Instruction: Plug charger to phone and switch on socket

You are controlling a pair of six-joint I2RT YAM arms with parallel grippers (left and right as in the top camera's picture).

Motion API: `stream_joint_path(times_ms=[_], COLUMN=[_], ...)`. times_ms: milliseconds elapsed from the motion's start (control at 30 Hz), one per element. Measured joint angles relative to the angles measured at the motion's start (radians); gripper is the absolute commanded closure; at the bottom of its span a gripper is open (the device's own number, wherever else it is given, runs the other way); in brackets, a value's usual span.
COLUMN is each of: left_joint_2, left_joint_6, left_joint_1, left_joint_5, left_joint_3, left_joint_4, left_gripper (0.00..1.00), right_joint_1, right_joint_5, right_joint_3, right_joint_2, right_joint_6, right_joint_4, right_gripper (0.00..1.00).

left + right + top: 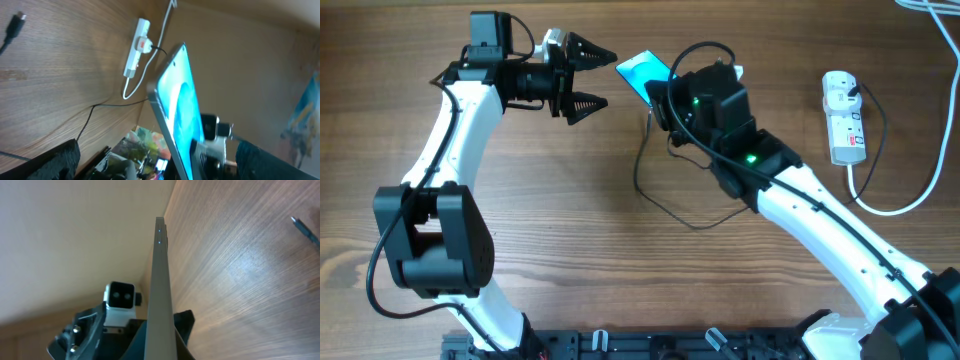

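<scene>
My right gripper (660,98) is shut on the phone (642,72) and holds it on edge above the table, cyan screen toward my left gripper (588,78). The left gripper is open and empty, just left of the phone. In the left wrist view the phone (177,110) stands tilted between the left fingers (160,162), apart from them. The right wrist view shows its thin grey edge (160,275) clamped in the jaws (161,327). The charger, a thin black cable (638,170), loops on the table below the phone; its plug tip (20,18) lies free. The white socket (845,118) lies far right.
A thicker white cable (910,200) curves from the socket toward the right edge and top right corner. The socket also shows in the left wrist view (136,47) with a black lead plugged in. The plug tip shows in the right wrist view (305,230) on bare wood.
</scene>
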Motion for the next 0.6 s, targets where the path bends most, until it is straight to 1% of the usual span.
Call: stream_joint_path(times_ms=[33, 67, 100, 167, 233, 400, 500, 533, 600], left_joint_2=[0.0, 0.0, 0.0, 0.0, 0.0, 0.0, 0.0, 0.0, 0.0], left_joint_6=[-0.026, -0.054, -0.074, -0.143, -0.191, -0.257, -0.285, -0.291, -0.314], left_joint_1=[0.0, 0.0, 0.0, 0.0, 0.0, 0.0, 0.0, 0.0, -0.004], left_joint_5=[-0.012, -0.023, -0.028, -0.037, -0.04, -0.041, -0.041, -0.043, -0.057], left_joint_3=[0.0, 0.0, 0.0, 0.0, 0.0, 0.0, 0.0, 0.0, 0.0], left_joint_4=[0.004, 0.01, 0.015, 0.029, 0.035, 0.049, 0.063, 0.063, 0.064], left_gripper=[0.22, 0.26, 0.27, 0.35, 0.35, 0.46, 0.5, 0.53, 0.57], right_joint_1=[0.013, 0.023, 0.027, 0.039, 0.058, 0.098, 0.11, 0.111, 0.113], right_joint_5=[0.033, 0.065, 0.083, 0.112, 0.123, 0.125, 0.124, 0.124, 0.12], right_joint_3=[0.0, 0.0, 0.0, 0.0, 0.0, 0.0, 0.0, 0.0, 0.0], right_joint_2=[0.0, 0.001, 0.003, 0.026, 0.058, 0.1, 0.104, 0.104, 0.104], right_joint_6=[0.028, 0.054, 0.065, 0.088, 0.093, 0.097, 0.097, 0.097, 0.097], right_joint_4=[0.004, 0.017, 0.031, 0.089, 0.128, 0.164, 0.188, 0.207, 0.226], right_gripper=[0.96, 0.96, 0.96, 0.96, 0.95, 0.95, 0.96, 0.95, 0.96])
